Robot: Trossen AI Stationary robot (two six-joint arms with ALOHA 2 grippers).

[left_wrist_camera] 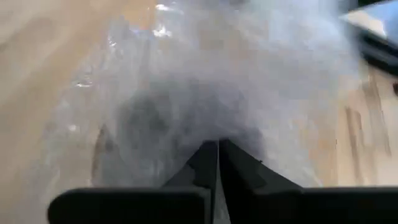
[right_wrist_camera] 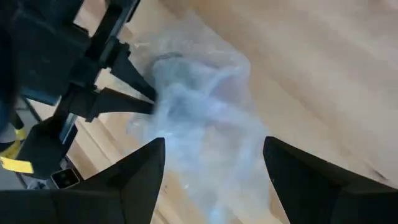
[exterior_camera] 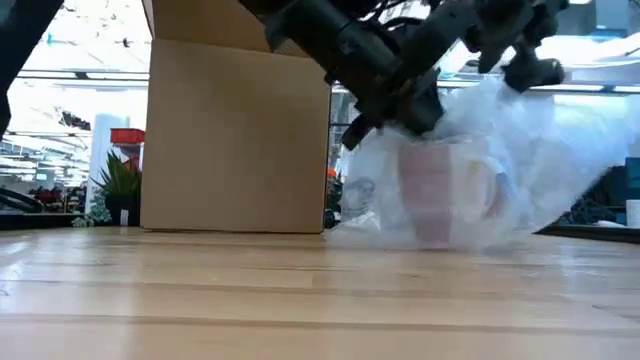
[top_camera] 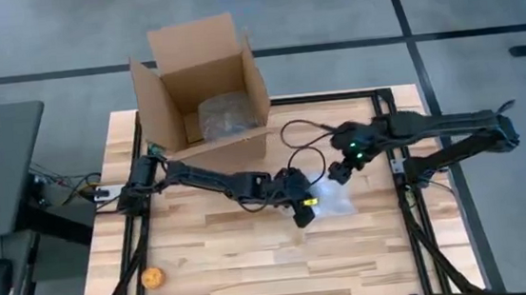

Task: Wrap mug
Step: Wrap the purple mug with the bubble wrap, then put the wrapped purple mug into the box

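While the mug point(exterior_camera: 437, 190) stands mid-table inside clear plastic wrap point(right_wrist_camera: 205, 124), near the cardboard box point(top_camera: 205, 81), the wrap is pinched by the left gripper point(left_wrist_camera: 217, 155), fingers pressed together. The right gripper point(right_wrist_camera: 214, 165) is held spread above the wrap.

no legible text, labels, brands or numbers anywhere

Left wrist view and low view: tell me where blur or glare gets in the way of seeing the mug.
Left wrist view: the bubble wrap fills the picture, soft and hazy, with bright glare spots; no mug can be made out. Low view: the mug shows only dimly through the wrap, and bright room light behind washes out the wrap's edges.
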